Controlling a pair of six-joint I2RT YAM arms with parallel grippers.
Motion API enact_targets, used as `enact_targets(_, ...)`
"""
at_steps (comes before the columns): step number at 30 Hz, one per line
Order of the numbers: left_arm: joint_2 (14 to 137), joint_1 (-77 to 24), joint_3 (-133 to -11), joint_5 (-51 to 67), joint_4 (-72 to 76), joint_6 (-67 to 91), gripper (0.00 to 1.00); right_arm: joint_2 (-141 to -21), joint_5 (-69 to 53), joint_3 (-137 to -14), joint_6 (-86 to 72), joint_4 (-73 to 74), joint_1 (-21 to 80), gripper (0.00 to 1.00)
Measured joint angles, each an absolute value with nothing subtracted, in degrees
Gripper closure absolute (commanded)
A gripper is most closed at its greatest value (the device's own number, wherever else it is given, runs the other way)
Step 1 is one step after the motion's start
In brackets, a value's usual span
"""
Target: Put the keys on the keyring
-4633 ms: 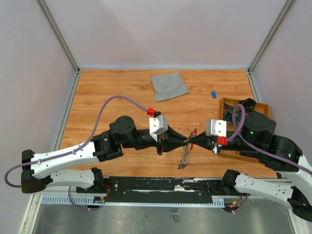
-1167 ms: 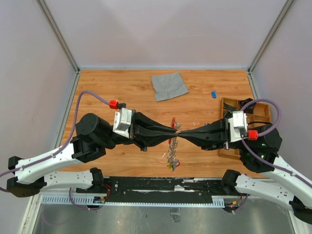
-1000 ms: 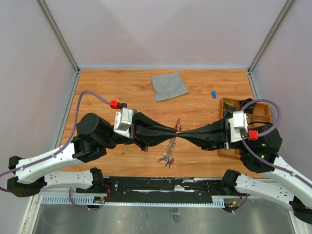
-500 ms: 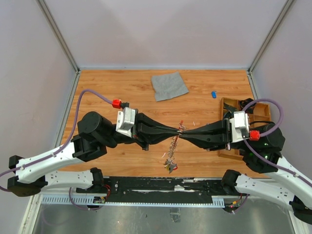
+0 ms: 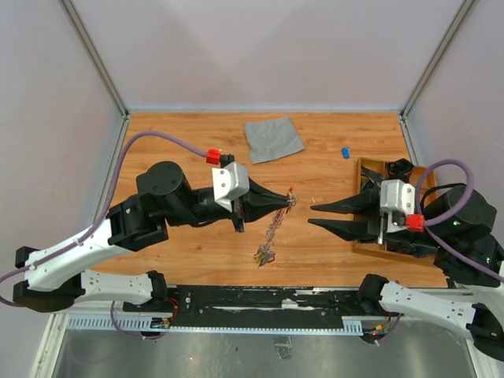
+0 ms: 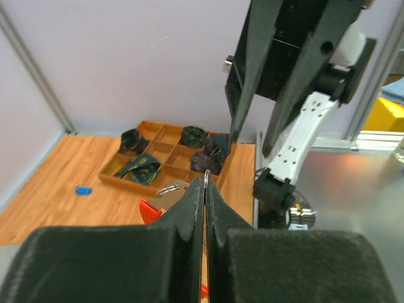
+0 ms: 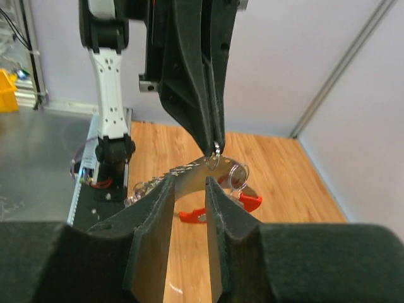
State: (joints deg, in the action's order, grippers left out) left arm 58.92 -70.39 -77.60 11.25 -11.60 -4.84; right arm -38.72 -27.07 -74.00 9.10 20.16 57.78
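My left gripper (image 5: 288, 201) is shut on a small silvery ring (image 6: 207, 174) of the keyring (image 5: 291, 196) and holds it above the table. In the right wrist view, red pieces (image 7: 249, 202) and more rings hang under the left gripper (image 7: 214, 140). The thin chain (image 5: 272, 232) trails down to a small cluster (image 5: 264, 253); I cannot tell whether those are keys. My right gripper (image 5: 312, 216) stands open just right of the keyring, touching nothing, with the gap between its fingers (image 7: 189, 180) empty. One blue key (image 5: 345, 152) lies on the far right of the table.
A grey cloth square (image 5: 273, 138) lies at the back middle. A wooden tray (image 5: 370, 161) with compartments of dark items sits at the right edge, under my right arm. The blue key (image 6: 83, 190) and the tray (image 6: 113, 172) also show in the left wrist view.
My right gripper has opened, let go of the keyring and drawn back to the right. The left gripper stays shut on the ring and has swung slightly toward the back.
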Motion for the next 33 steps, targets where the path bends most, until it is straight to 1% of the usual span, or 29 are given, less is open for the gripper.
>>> enact_targets(4,63.3,-70.4,-83.9,8.0,-18.5,-7.1,1.0,-42.3,-24.6,-77.6,11.5,28.3,57.8,0.71)
enact_targets(10,67.3,-70.4,-87.3,5.1,-27.1,-9.4,0.99,-46.2,-22.3,-77.9,13.4,34.4,57.8,0.69)
enact_targets(16,68.2,-70.4,-88.7,4.6,-31.4,-10.9,1.0,-46.0,-19.8,-77.5,14.4,35.5,57.8,0.68)
enact_targets(24,68.1,-70.4,-88.7,6.1,-32.4,-12.3,0.99,-45.8,-18.0,-77.3,14.9,35.5,57.8,0.67)
enact_targets(27,68.1,-70.4,-88.7,7.0,-32.4,-12.7,0.99,-46.4,-18.2,-77.3,14.8,35.5,57.8,0.68)
enact_targets(33,68.1,-70.4,-88.7,8.4,-32.5,-13.1,0.99,-47.6,-19.6,-77.3,14.8,35.4,57.8,0.75)
